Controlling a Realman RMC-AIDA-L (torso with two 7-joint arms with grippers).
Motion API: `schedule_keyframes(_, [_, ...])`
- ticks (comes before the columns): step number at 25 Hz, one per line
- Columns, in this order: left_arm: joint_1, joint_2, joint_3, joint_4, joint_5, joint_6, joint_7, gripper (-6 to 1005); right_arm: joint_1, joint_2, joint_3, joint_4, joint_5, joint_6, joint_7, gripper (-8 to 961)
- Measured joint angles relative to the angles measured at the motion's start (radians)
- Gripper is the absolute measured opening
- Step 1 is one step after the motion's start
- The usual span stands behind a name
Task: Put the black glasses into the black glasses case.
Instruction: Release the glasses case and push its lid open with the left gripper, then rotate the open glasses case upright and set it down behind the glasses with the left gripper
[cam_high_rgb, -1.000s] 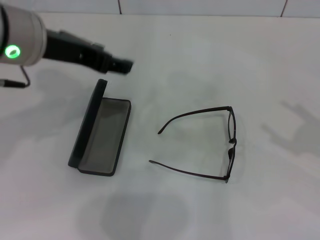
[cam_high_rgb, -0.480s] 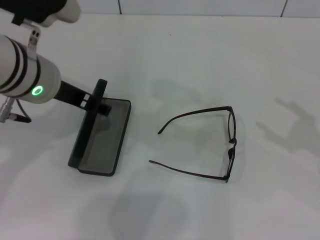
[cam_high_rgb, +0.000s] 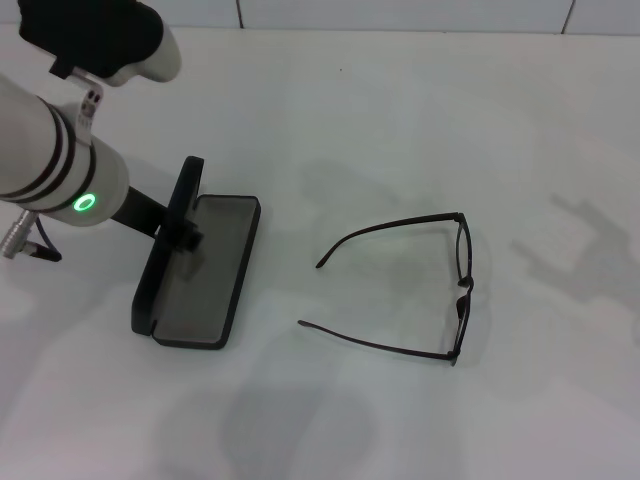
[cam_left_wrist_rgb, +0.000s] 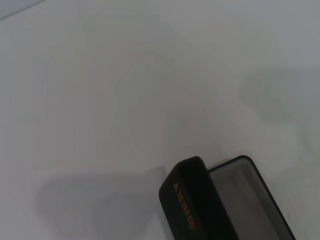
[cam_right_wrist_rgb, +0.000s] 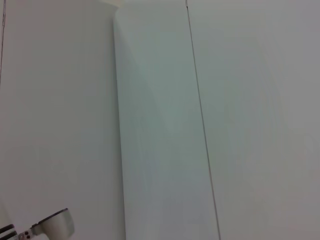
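My left end effector (cam_high_rgb: 185, 232) is down at the black glasses case (cam_high_rgb: 200, 275), at the raised lid near the far end of the open clamshell. It appears to be closing on that lid, though I cannot tell for certain how far my fingers are apart. The case lies open on the white table (cam_high_rgb: 400, 120), grey lining up, orange lettering on the lid's outside in my left wrist view (cam_left_wrist_rgb: 184, 204). The black glasses (cam_high_rgb: 430, 285) lie well apart from the case, off to my right, temple arms spread toward it. My right end effector is out of sight.
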Motion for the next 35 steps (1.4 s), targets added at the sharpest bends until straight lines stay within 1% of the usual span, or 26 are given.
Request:
schedule_keyframes(3, [-0.001, 0.0, 0.002, 0.0, 0.001, 0.001, 0.001, 519, 0.003, 0.0, 0.004, 0.004, 0.0, -0.002, 0.0, 852])
schedule_keyframes(9, [-0.003, 0.0, 0.004, 0.006, 0.003, 0.003, 0.012, 288, -0.003, 0.002, 0.006, 0.006, 0.0, -0.006, 0.0, 851])
schedule_keyframes(14, [-0.014, -0.001, 0.005, 0.018, 0.003, 0.008, 0.038, 193, -0.009, 0.002, 0.01, 0.019, 0.005, -0.013, 0.0, 849])
schedule_keyframes(19, [-0.03, -0.001, 0.005, 0.07, 0.004, 0.003, 0.083, 193, -0.014, 0.002, 0.012, 0.02, 0.008, -0.021, 0.0, 848])
schedule_keyframes(21, [-0.038, -0.003, 0.013, 0.099, 0.004, -0.024, 0.144, 193, -0.015, 0.002, 0.012, 0.02, 0.008, -0.026, 0.0, 848])
schedule_keyframes(24, [-0.05, -0.004, 0.067, 0.109, 0.004, -0.122, 0.27, 193, -0.019, 0.001, 0.013, 0.02, 0.009, -0.038, 0.0, 847])
schedule_keyframes(25, [-0.052, -0.004, 0.104, 0.099, 0.004, -0.184, 0.334, 193, -0.022, 0.002, 0.014, 0.02, 0.009, -0.043, 0.0, 847])
schedule_keyframes(26, [-0.053, -0.004, 0.122, 0.089, 0.003, -0.22, 0.369, 193, -0.025, 0.002, 0.016, 0.02, 0.01, -0.048, 0.0, 846])
schedule_keyframes(28, [-0.059, -0.006, 0.173, 0.038, 0.003, -0.345, 0.463, 192, -0.034, 0.001, 0.027, 0.025, 0.011, -0.063, 0.0, 846])
schedule_keyframes(30, [-0.069, -0.007, 0.205, -0.009, 0.003, -0.446, 0.513, 192, -0.047, 0.001, 0.045, 0.036, 0.012, -0.077, -0.001, 845])
schedule_keyframes(31, [-0.079, -0.007, 0.232, -0.048, 0.004, -0.523, 0.552, 192, -0.054, 0.0, 0.059, 0.044, 0.012, -0.088, -0.004, 845])
schedule_keyframes(35, [-0.099, -0.008, 0.307, -0.159, 0.003, -0.7, 0.679, 192, -0.079, -0.006, 0.102, 0.082, 0.013, -0.12, -0.02, 844])
